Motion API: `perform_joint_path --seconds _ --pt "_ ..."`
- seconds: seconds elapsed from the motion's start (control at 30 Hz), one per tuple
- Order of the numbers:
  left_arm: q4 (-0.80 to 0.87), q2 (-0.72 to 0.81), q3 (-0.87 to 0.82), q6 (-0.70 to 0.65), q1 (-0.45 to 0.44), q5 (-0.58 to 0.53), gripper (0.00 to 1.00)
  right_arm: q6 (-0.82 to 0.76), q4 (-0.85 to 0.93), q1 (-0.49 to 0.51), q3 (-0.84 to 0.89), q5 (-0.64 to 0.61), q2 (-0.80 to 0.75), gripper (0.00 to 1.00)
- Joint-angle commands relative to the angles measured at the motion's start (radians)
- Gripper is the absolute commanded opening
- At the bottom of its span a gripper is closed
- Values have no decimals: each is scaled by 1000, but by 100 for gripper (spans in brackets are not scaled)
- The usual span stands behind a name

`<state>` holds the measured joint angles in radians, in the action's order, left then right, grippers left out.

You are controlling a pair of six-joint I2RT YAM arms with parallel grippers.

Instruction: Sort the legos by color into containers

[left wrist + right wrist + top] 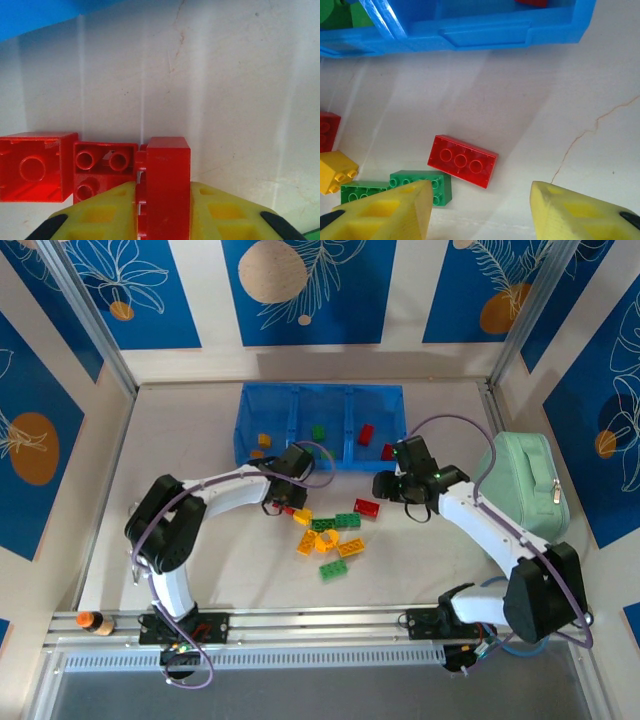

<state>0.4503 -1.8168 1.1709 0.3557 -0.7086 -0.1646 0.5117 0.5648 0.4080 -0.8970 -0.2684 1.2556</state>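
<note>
My left gripper (162, 200) is shut on a red lego (167, 170) held on edge just above the table; in the top view that gripper (283, 504) is at the pile's left end. Two more red legos (105, 167) lie just left of it. My right gripper (480, 200) is open, with a red lego (462, 161) lying flat on the table beyond its fingers; from above it (385, 488) hangs beside that lego (367, 507). The blue bin (320, 400) holds orange legos (264, 440) on the left, a green one (318, 432) in the middle and red ones (366, 433) on the right.
Loose green (347, 520), yellow (350, 548) and orange (306, 543) legos lie between the arms. A mint-green pouch (525, 485) sits at the right beside the right arm. The bin's front wall (485, 32) is close ahead of the right gripper. A small orange-capped object (90, 621) rests at the near left rail.
</note>
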Motion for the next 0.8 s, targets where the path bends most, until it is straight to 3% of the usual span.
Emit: perform_joint_path --seconds 0.0,0.4,0.77 --pt "79 -8 31 -26 -23 -49 26 25 -10 -12 28 18 -38 54" --pt "130 57 129 -48 -53 -71 25 43 -16 -39 96 16 -101 54" --pt "121 -42 456 -71 -54 128 25 123 21 -91 198 -2 -150 53"
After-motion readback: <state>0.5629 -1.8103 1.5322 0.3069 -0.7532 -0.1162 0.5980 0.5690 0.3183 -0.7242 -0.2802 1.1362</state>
